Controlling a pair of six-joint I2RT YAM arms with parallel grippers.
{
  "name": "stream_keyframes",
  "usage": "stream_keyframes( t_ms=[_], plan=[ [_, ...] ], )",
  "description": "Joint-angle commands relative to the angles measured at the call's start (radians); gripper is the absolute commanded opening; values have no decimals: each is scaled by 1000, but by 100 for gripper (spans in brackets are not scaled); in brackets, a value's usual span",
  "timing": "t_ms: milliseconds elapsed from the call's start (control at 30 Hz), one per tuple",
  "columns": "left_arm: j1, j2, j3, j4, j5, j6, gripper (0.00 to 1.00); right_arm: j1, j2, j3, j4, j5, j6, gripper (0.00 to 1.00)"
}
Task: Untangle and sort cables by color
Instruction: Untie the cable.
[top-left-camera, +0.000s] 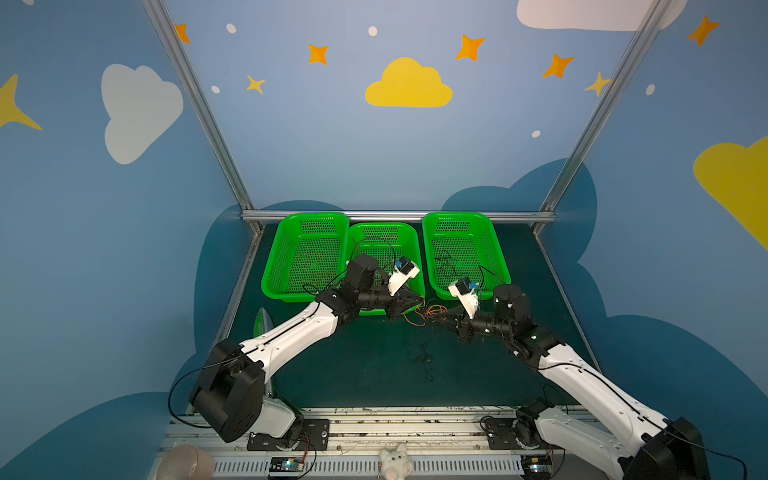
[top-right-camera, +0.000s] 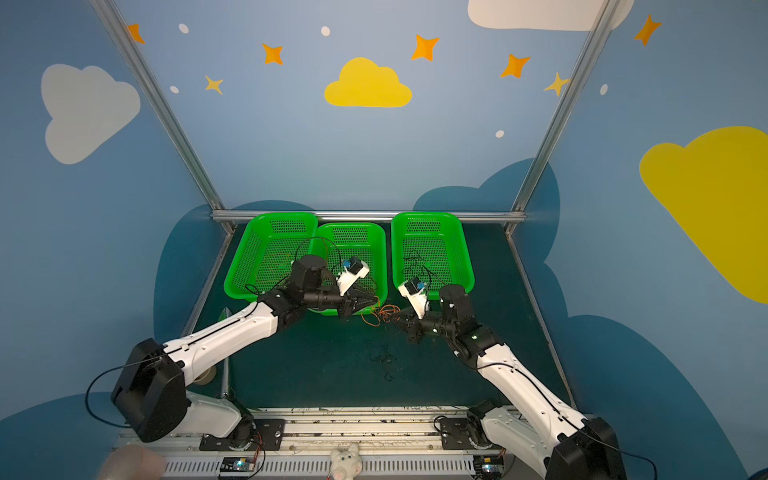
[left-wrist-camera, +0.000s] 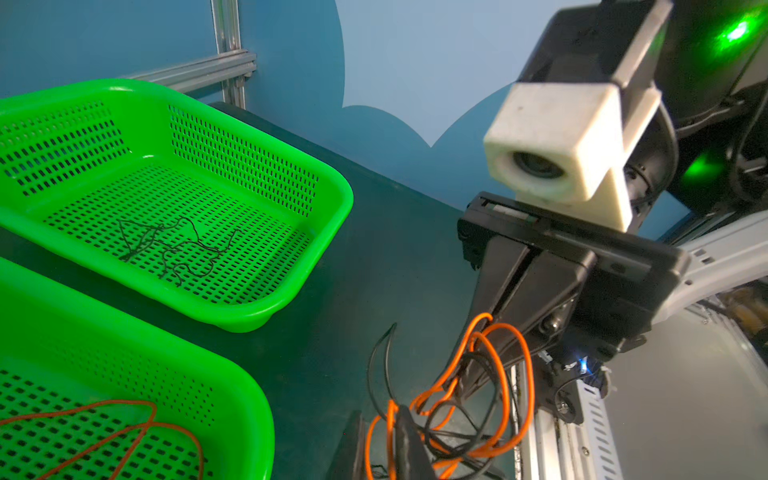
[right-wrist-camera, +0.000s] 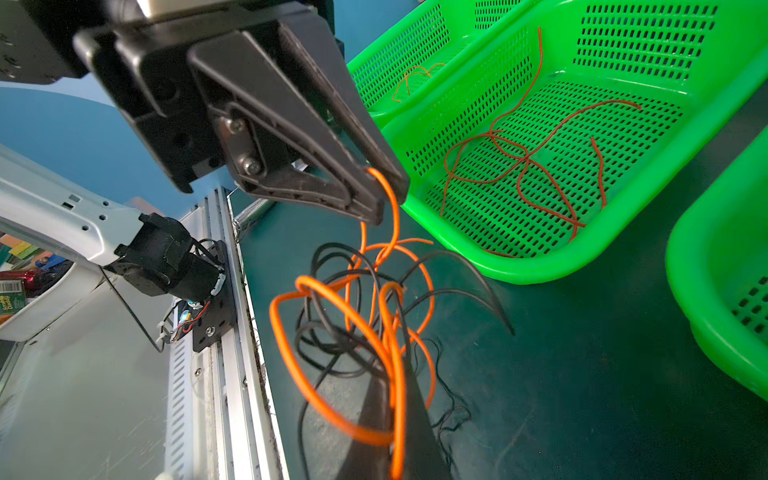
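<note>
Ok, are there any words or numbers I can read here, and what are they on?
None can be read.
White barcode sticker, right wrist view: digits too blurred.
Green packet beside it: lettering too blurred.
Green perforated plastic baskets, thin orange cable: no markings seen.

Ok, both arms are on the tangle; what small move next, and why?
Probably ease the left gripper slowly away from the right gripper: its jaws pinch the orange cable, which loops through black cables in the tangle bunched at the right one.
</note>
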Motion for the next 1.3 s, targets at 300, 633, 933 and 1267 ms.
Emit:
stream_keyframes(
  t_ms=[300, 633, 933, 1267],
  plan=[
    [2, -202, -3, 13, -262, 96, 3, 4, 43, -75, -10, 147, 128, 0],
    [0, -282, -5, 11, -279, 106, 3, 4, 154, -46, -99, 164, 174, 7],
    [-63, -225, 1, 71, -189, 61, 3, 7, 131, -64, -72, 150, 202, 36],
    [-72, -244, 14, 115, -219, 55, 3, 13, 29, -87, -89, 114, 173, 49]
  ],
)
